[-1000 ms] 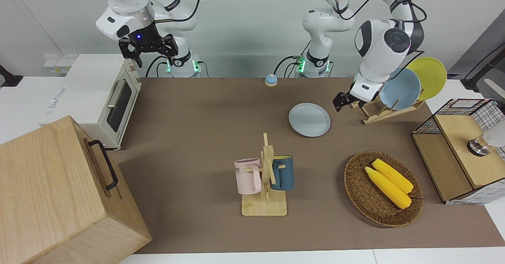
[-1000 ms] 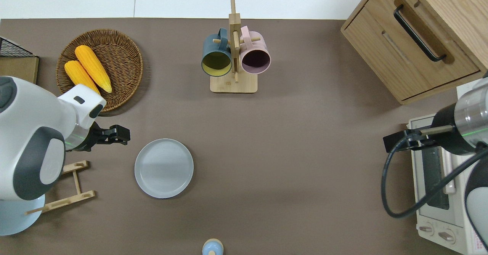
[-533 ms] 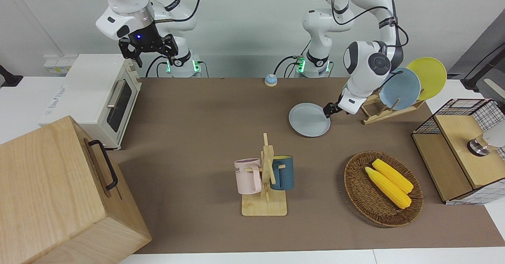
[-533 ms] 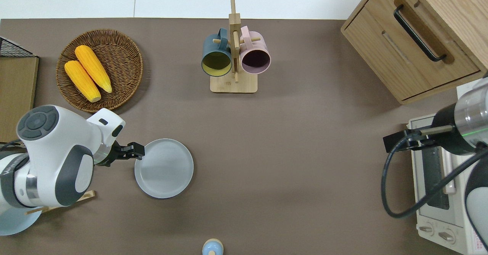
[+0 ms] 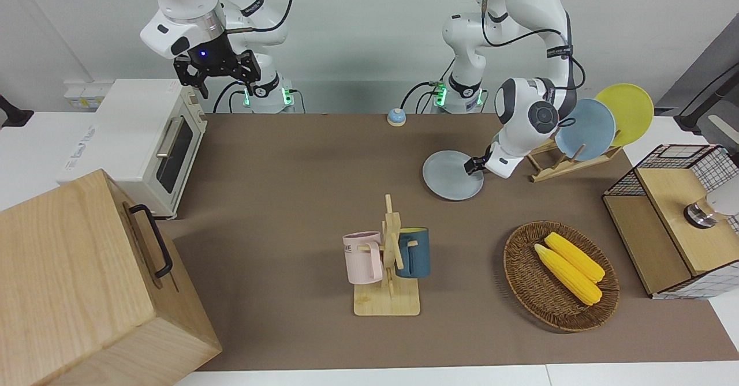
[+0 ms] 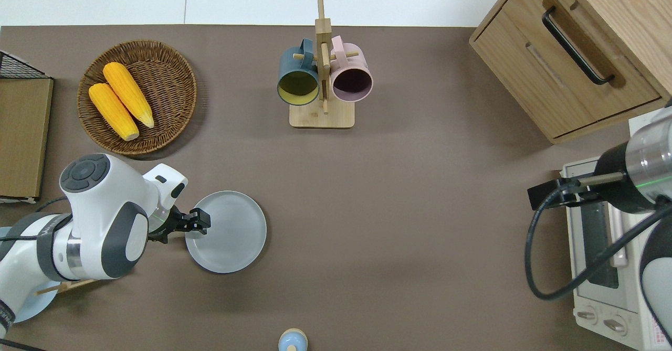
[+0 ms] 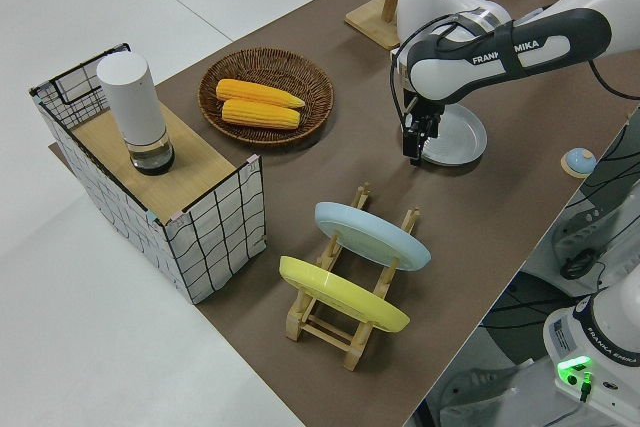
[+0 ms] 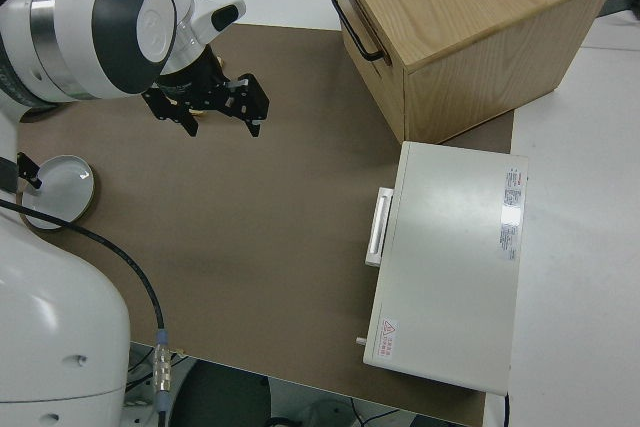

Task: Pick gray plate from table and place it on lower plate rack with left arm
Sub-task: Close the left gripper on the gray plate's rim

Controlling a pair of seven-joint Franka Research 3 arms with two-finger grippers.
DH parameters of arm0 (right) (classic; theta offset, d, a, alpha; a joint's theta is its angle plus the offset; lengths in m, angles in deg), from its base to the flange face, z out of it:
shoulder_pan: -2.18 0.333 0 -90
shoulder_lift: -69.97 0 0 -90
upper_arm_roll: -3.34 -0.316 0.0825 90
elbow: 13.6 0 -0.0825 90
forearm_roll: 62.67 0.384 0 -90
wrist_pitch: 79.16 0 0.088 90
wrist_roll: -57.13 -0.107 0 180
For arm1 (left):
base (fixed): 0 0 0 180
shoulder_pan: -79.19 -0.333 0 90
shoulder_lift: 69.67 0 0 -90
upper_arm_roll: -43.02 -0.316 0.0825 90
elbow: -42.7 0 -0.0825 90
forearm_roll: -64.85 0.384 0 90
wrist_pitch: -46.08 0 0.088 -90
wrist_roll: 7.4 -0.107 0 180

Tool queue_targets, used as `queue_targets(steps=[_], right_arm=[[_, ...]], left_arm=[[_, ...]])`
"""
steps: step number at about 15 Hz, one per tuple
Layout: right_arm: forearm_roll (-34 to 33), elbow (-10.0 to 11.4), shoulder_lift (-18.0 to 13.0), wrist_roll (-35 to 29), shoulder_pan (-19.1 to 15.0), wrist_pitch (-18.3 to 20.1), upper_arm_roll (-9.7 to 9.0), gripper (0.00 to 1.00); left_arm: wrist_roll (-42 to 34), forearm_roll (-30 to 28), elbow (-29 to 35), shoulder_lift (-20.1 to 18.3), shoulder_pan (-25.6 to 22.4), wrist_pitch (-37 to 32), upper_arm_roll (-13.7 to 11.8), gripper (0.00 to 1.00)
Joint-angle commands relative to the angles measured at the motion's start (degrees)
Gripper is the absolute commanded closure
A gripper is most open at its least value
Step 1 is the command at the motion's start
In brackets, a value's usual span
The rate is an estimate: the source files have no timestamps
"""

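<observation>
Brown tabletop: the left gripper (image 6: 198, 221) sits low at the gray plate (image 6: 231, 235)'s rim, fingers apparently straddling it, grip unclear. Next, probably: clamp, lift, carry to the lower plate rack (image 7: 350, 307).

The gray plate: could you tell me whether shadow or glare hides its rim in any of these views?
Overhead view: the gray plate is evenly lit, only the left gripper overlapping its edge. Front view: no glare. Left side view: the arm partly hides it.

Left claw (image 6: 201, 222) lowered, angled; right arm parked.
</observation>
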Motion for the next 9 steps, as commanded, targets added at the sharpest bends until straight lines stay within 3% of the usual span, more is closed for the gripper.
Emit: queue_targets(steps=[1, 3, 6, 8, 9], right_arm=[[0.20, -0.35, -0.27, 0.19, -0.76, 0.87, -0.37, 0.011], [0.20, -0.35, -0.27, 0.19, -0.85, 0.87, -0.37, 0.013], [0.20, -0.35, -0.27, 0.19, -0.85, 0.87, -0.37, 0.013], [0.20, -0.35, -0.27, 0.19, -0.85, 0.87, -0.37, 0.011], [0.20, -0.35, -0.27, 0.19, -0.76, 0.87, -0.37, 0.013]], left_arm=[[0.83, -0.85, 0.85, 0.12, 0.50, 1.30, -0.04, 0.50], [0.83, -0.85, 0.85, 0.81, 0.50, 1.30, -0.04, 0.67], [0.83, -0.85, 1.19, 1.44, 0.50, 1.30, -0.04, 0.74], [0.83, -0.85, 1.20, 1.35, 0.50, 1.03, -0.04, 0.96], [0.83, -0.85, 1.20, 1.17, 0.50, 0.86, -0.04, 1.00]])
